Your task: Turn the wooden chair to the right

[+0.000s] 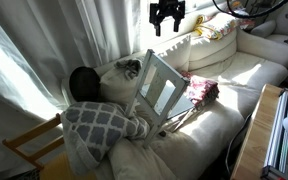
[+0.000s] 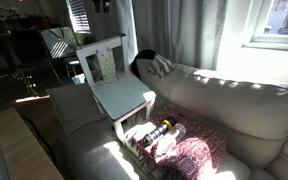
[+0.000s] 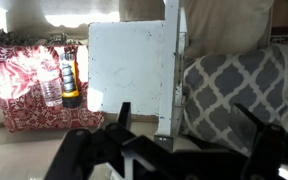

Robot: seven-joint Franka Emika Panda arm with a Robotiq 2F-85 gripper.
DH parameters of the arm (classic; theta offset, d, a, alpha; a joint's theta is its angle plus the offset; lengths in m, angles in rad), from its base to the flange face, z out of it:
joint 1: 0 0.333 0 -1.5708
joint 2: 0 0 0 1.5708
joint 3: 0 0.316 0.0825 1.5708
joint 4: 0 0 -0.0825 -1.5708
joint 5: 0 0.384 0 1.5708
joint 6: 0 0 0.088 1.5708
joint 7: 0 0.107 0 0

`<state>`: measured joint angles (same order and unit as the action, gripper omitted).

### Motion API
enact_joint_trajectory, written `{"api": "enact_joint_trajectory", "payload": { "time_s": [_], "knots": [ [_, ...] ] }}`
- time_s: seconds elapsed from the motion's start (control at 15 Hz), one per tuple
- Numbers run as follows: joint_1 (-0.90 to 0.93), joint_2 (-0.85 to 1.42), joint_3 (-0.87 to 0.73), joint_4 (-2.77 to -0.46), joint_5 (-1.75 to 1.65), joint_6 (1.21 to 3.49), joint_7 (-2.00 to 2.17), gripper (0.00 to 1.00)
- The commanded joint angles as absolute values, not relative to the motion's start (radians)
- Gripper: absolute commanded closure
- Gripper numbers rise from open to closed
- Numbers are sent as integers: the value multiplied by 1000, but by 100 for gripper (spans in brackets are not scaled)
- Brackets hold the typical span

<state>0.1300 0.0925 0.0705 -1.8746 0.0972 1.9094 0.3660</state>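
The small pale grey-white wooden chair (image 1: pixel 160 88) stands on the sofa cushion, its slatted back upright beside a patterned pillow. It also shows in an exterior view (image 2: pixel 112 80). In the wrist view its flat seat (image 3: pixel 129 62) is seen from above, with the back edge-on to its right. My gripper (image 1: pixel 166 14) hangs well above the chair, open and empty. In the wrist view its two dark fingers (image 3: pixel 184 122) are spread wide apart at the bottom edge, touching nothing.
A grey-and-white patterned pillow (image 3: pixel 234 85) lies right beside the chair, also in an exterior view (image 1: pixel 99 125). A red patterned cloth (image 3: pixel 19 95) holds a bottle and what looks like a flashlight. The cream sofa (image 1: pixel 244 65) is under everything. A yellow-tan wooden chair frame (image 1: pixel 34 145) stands beside the sofa. A wooden table (image 1: pixel 252 135) stands in front.
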Motion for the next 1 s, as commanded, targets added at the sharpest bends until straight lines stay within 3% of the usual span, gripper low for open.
{"api": "enact_joint_trajectory", "payload": {
  "time_s": [0.0,0.53,0.93],
  "knots": [
    [96,-39,67,-2068,185,1981,246,0],
    [91,-150,73,-2239,231,2116,145,0],
    [87,-127,76,-2202,208,2087,169,0]
  ]
}}
